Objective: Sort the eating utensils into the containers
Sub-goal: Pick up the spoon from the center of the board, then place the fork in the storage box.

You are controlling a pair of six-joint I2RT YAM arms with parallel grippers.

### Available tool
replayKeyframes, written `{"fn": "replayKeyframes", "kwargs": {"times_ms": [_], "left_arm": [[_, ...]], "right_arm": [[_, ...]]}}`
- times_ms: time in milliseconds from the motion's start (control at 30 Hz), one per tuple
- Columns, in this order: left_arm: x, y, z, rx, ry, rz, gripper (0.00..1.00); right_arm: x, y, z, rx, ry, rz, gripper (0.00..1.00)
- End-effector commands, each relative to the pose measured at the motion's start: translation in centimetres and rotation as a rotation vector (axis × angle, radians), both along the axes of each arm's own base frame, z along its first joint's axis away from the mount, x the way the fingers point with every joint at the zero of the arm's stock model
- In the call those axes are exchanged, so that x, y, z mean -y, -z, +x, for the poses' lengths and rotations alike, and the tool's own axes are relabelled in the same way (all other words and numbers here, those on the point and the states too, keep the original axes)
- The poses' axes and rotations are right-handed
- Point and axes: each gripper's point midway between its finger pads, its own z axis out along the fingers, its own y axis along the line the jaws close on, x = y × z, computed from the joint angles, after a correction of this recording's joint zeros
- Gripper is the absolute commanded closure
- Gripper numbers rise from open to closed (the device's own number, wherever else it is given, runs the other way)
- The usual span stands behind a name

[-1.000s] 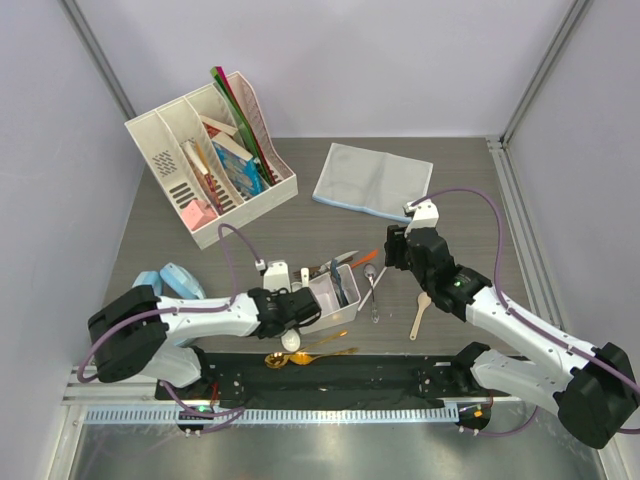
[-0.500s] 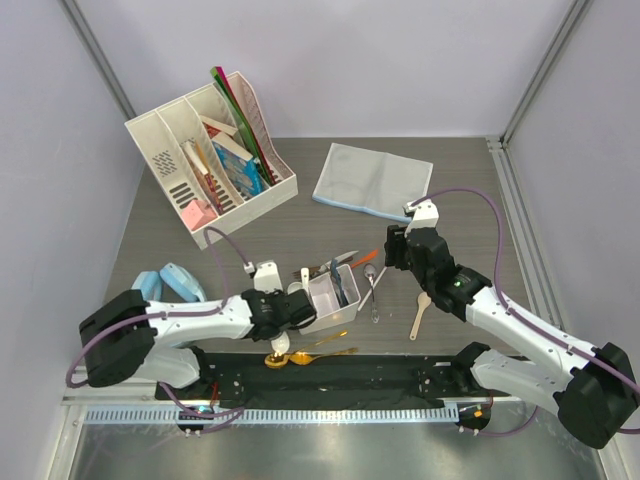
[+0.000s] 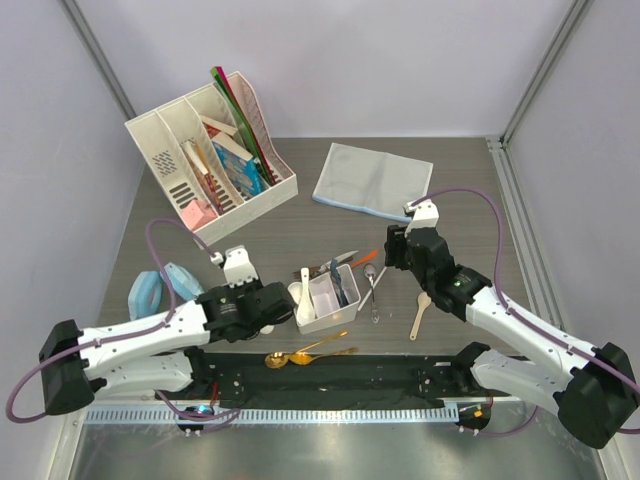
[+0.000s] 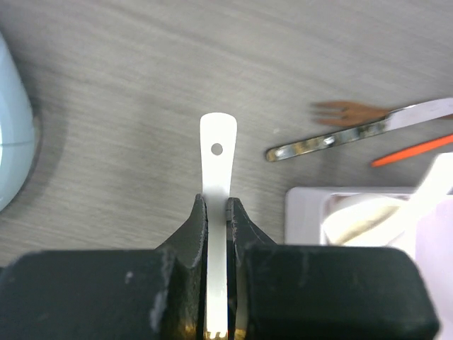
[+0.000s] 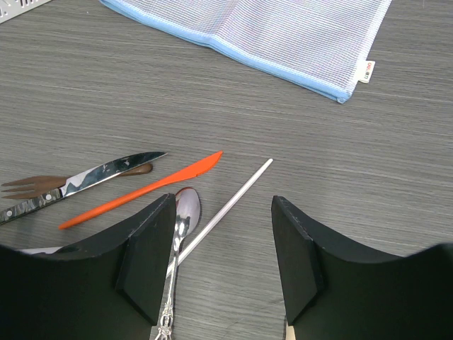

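Top external: high, behind arm bases, looks steeply down on whole table; bases at bottom edge.
Left wrist: very near table, looks down at a slant past left gripper and white spoon filling lower centre.
Right wrist: near, tilted down and forward over right gripper; cloth along top edge.
Shared: knife, fork, orange piece. Right side of left wrist frame, left side of right wrist frame, centre of top view.
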Motion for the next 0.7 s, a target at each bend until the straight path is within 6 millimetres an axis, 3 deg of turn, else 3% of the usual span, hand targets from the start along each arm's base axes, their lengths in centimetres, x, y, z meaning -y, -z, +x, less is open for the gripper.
{"fn": "replayKeyframes", "kwargs": {"times_ms": [0,100,333,667], "left_arm": [[1.9,-5.3,2.4,0.165,0.040,-0.060,1.00],[3.1,-7.2,3.1,0.193,0.056,-0.078,1.00],[6.1,-8.5,5.0,0.260,0.097,-0.073,1.00],[9.7,-5.8,5.1,0.254,0.160,-0.029,1.00]], "right_arm": [[-0.2,-1.6,0.7,0.050,0.020,0.048,0.38],[-0.2,-1.5,0.6,0.049,0.019,0.050,0.39],[-0.2,-1.6,0.6,0.049,0.014,0.051,0.38],[-0.4,-1.3,0.6,0.042,0.009,0.049,0.38]]}}
